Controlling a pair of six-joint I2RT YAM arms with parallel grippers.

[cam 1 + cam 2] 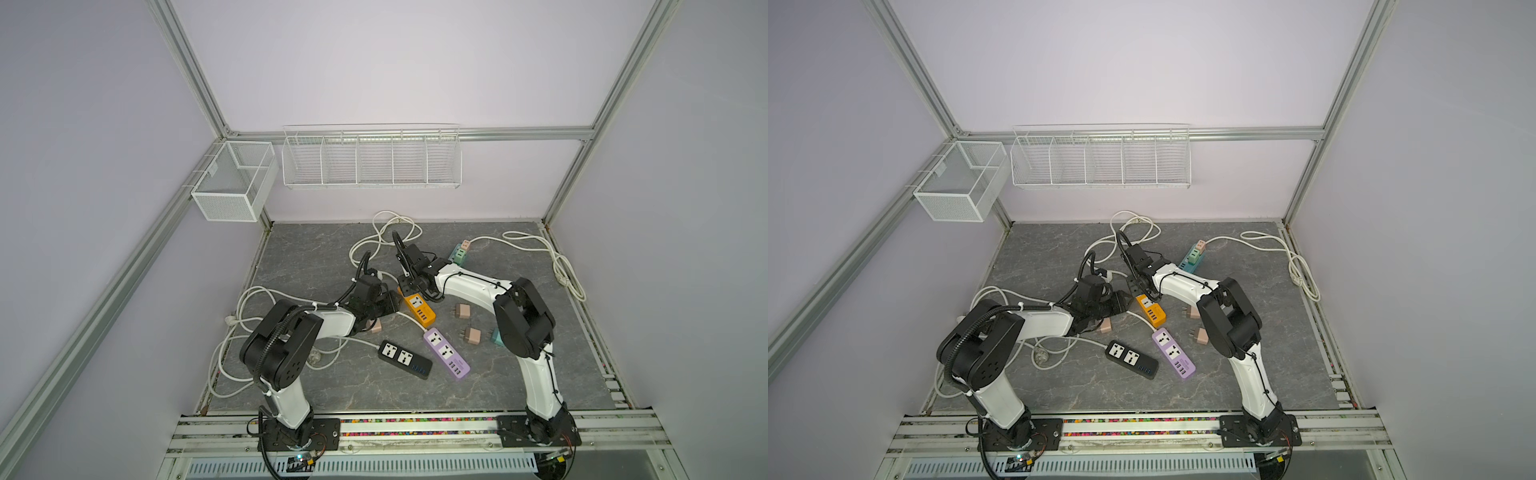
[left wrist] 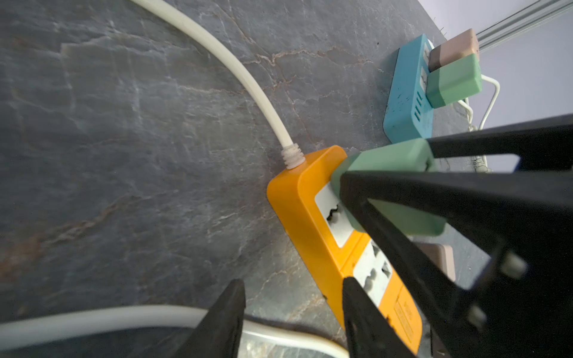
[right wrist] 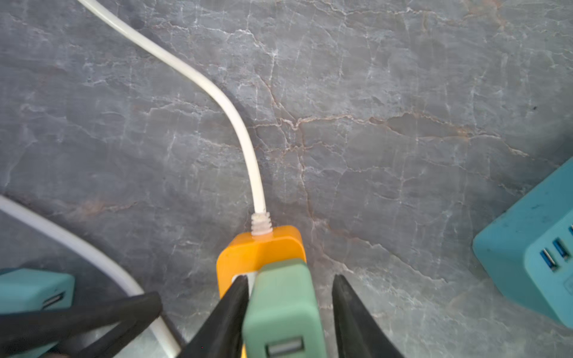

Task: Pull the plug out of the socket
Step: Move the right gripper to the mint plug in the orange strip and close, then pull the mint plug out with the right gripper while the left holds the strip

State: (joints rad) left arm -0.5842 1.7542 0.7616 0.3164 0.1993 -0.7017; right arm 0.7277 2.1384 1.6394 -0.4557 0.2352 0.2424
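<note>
Plug (image 3: 282,310), mint green and blocky, stands in the socket (image 2: 333,217) nearest the cable end of the orange power strip (image 3: 260,251), about mid-table. The right gripper (image 3: 290,276) straddles it. One of its fingers (image 3: 229,319) lies against a flat side, while a sliver of table shows between the opposite finger and the plug, so the jaws are narrow but not clamped.

The plug looks like a light, rigid plastic shell with smooth sides (likely a little slippery under hard fingers), held only by the friction of its pins. The best hold, I judge, is on the two broad flat sides, low on the body, pulling straight out along the pins. Rocking it could tip the strip.

Just beyond, the left gripper (image 2: 293,282) is at the strip's left side, fingers apart: one over the strip by the second socket (image 2: 372,272), the other over bare table beside it. Whether it presses down I cannot tell. The strip looks light too and would probably lift with the plug unless pinned.

Further off, the strip's white cable (image 3: 245,139) curves away across the grey stone-patterned table (image 3: 403,93). Beyond lies a blue power strip (image 2: 403,93) with a pink adapter (image 2: 454,51) and a green adapter (image 2: 452,82) plugged in side by side. Farthest back, wire baskets (image 1: 372,160) hang on the wall.
</note>
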